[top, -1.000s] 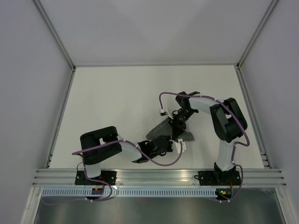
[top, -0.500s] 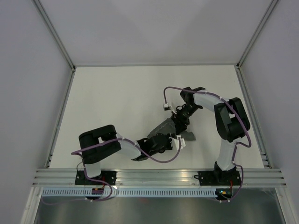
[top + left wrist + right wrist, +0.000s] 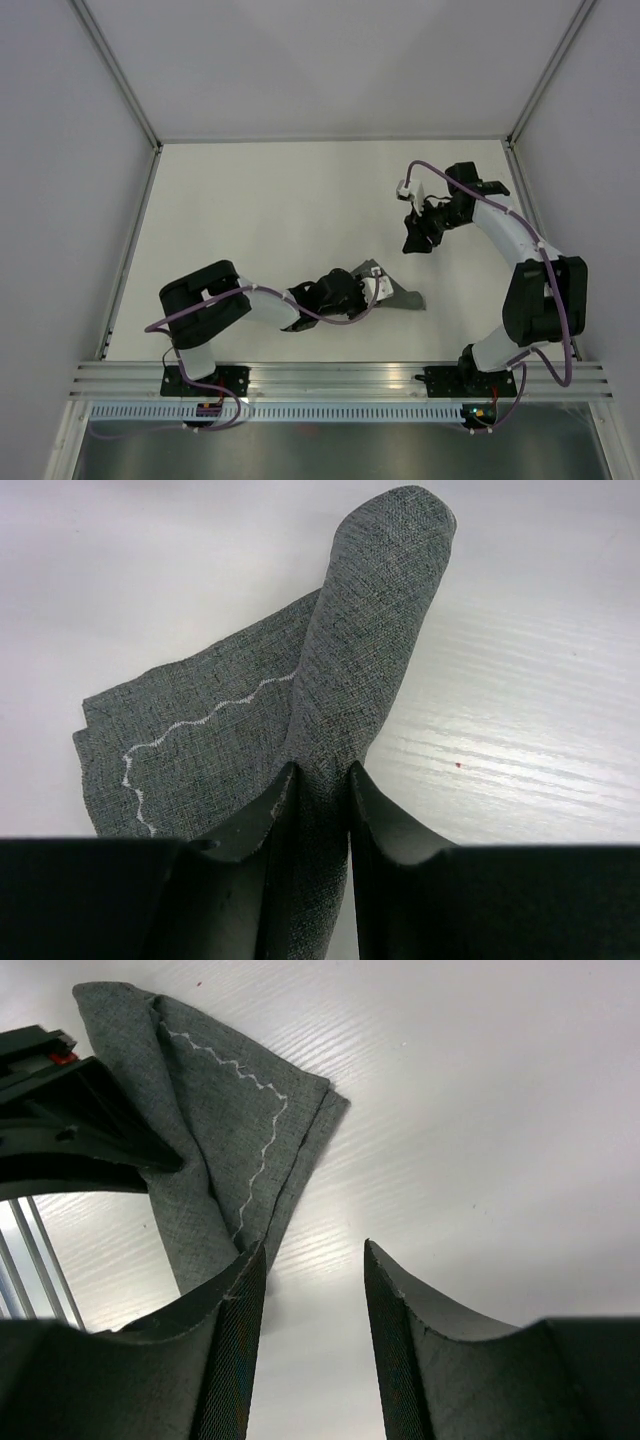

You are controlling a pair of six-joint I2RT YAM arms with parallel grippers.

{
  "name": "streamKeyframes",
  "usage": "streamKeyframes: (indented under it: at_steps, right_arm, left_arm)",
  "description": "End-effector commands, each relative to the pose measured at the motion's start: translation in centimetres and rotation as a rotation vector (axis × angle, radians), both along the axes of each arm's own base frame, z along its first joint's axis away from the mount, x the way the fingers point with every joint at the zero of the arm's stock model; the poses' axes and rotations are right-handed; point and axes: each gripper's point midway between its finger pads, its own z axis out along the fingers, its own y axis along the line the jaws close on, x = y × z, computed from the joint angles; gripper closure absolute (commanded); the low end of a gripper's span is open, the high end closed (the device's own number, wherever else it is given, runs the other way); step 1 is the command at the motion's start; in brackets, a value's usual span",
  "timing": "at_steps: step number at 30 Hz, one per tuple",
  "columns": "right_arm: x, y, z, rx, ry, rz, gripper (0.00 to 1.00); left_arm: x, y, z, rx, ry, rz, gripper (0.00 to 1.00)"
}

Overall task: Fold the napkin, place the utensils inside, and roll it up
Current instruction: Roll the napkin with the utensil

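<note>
Left gripper (image 3: pixel 318 805): clamped on the napkin (image 3: pixel 375 620). A raised fold of cloth is pinched between both fingers (image 3: pixel 262 825), and no gap is seen beside it.

Napkin is located on the table (image 3: pixel 250 200), closer to the near edge than the far one, a little right of mid-width. It is bunched into a small folded bundle, not spread flat. One flap lies flat, pointing toward the far edge.

Handling, as judged:
- Light, soft, limp felt-like fabric. No stiffness can be relied on, so any unheld part is expected to sag or drag.
- With the matte weave, slip in the pads is judged unlikely, but layers may slide over each other. Not fragile.
- Best taken at a corner or along the stitched edge line (image 3: pixel 190 725), with a single layer pinched. A mid-panel pinch like the present one is likely to gather several layers.
- The table top looks smooth, so the cloth may be dragged rather than unfolded unless a second point is pinned.

Right gripper (image 3: pixel 312 1260): released, jaws apart, nothing between them; only bare table is seen through the gap. It is raised off the table, right of the napkin and farther from the near edge, clear of the cloth.

Hidden / unclear:
- Layer count in the bundle cannot be told.
- The napkin's near part is cut off by the left fingers in the left wrist view and covered by the arm from above.
- Full outline and all four corners cannot be traced.
- No utensils can be made out in any view; whether any lie inside the folds cannot be told.
</note>
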Motion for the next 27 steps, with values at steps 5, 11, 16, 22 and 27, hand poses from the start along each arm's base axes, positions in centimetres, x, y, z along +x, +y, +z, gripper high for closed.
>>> streamKeyframes:
  at_steps: [5, 11, 16, 22, 27]
  right_arm:
    - [-3.2, -0.6, 1.3, 0.012, -0.217, 0.012, 0.47]
    - [-5.9, -0.5, -0.2, -0.049, -0.247, 0.103, 0.44]
    - [-8.0, 1.8, -2.4, -0.122, -0.272, 0.2, 0.43]
    - [-10.0, 3.8, -5.2, -0.205, -0.317, 0.288, 0.42]
    - [-10.2, 3.9, -6.8, -0.233, -0.332, 0.298, 0.42]
  left_arm:
    - [-4.6, 3.7, -5.3, 0.118, 0.526, -0.012, 0.98]
    - [-3.6, 4.5, -5.9, 0.13, 0.643, 0.034, 0.98]
    - [-3.2, 4.0, -7.0, 0.198, 0.752, 0.052, 0.98]
    - [-3.0, 4.4, -7.9, 0.232, 0.843, 0.074, 0.98]
    - [-2.5, 4.9, -8.0, 0.217, 0.892, 0.098, 0.98]
